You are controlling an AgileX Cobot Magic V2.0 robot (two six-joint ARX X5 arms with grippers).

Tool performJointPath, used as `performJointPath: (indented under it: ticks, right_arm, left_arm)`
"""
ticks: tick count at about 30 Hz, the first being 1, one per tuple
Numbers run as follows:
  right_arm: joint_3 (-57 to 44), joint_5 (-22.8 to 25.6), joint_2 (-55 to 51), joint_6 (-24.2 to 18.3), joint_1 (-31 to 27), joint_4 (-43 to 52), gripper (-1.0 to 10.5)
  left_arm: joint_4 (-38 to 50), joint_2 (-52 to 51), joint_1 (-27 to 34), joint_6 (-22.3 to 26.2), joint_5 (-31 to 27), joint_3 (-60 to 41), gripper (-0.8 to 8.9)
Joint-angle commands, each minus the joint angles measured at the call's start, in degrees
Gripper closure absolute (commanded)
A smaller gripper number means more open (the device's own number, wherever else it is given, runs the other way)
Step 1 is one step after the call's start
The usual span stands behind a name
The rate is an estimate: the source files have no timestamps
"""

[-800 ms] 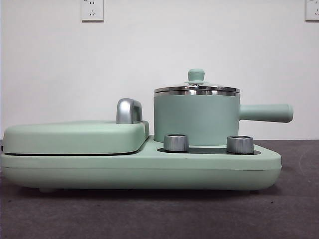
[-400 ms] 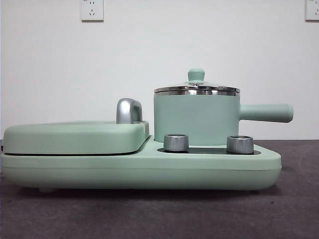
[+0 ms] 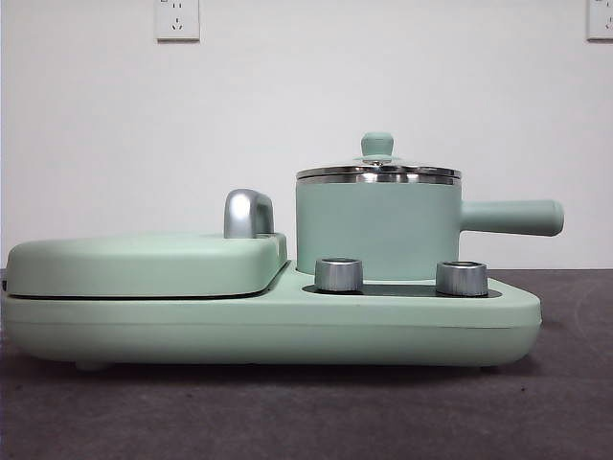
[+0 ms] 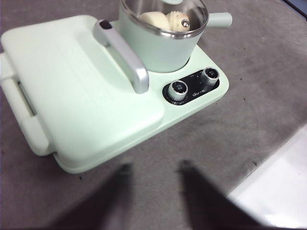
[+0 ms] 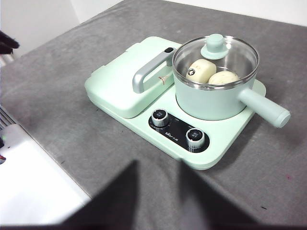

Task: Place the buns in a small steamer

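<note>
Two wall sockets (image 3: 177, 18) sit high on the white wall behind a grey table (image 5: 62, 96). On it, the cooker (image 3: 268, 326) carries the lidded steamer (image 5: 216, 91), both buns (image 5: 201, 70) inside. Left gripper (image 4: 153, 167) and right gripper (image 5: 158, 167) hover apart, jaws spread, empty.

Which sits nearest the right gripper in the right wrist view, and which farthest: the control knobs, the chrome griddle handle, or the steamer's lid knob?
1. Control knobs, on the appliance's front edge facing the right gripper; the two are too close to call.
2. Chrome griddle handle, behind them on the flat lid.
3. Lid knob, atop the small steamer, farthest back.
</note>
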Motion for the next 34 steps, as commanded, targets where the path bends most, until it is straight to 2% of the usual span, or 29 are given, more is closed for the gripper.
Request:
performJointPath:
  ticks: [1, 16, 19, 22, 23, 28, 34]
  right_arm:
    - [0.4, 0.7, 0.2, -0.2, 0.4, 0.6, 9.3]
    - [0.6, 0.4, 0.1, -0.3, 0.3, 0.7, 9.3]
    - [0.6, 0.4, 0.1, -0.3, 0.3, 0.6, 9.3]
    - [0.6, 0.4, 0.1, -0.3, 0.3, 0.6, 9.3]
    - [0.6, 0.4, 0.1, -0.3, 0.3, 0.6, 9.3]
    - [0.6, 0.4, 0.1, -0.3, 0.3, 0.6, 9.3]
    - [0.6, 0.4, 0.1, -0.3, 0.3, 0.6, 9.3]
  left_arm:
    - [1.1, -0.6, -0.4, -0.9, -0.3, 0.4, 7.96]
    - [2.0, -1.7, -0.3, -1.3, -0.3, -0.2, 7.92]
    - [3.0, -3.3, 1.4, -1.3, -0.3, -1.6, 7.92]
    - [5.0, -6.3, 6.3, -0.9, -0.3, -4.7, 7.92]
    - [6.5, -7.5, 8.3, 0.6, -0.5, -6.2, 7.92]
    - [19.3, -18.1, 21.8, 12.3, -1.0, -19.6, 7.92]
    - [32.9, -28.8, 33.7, 12.5, -1.0, -34.5, 7.92]
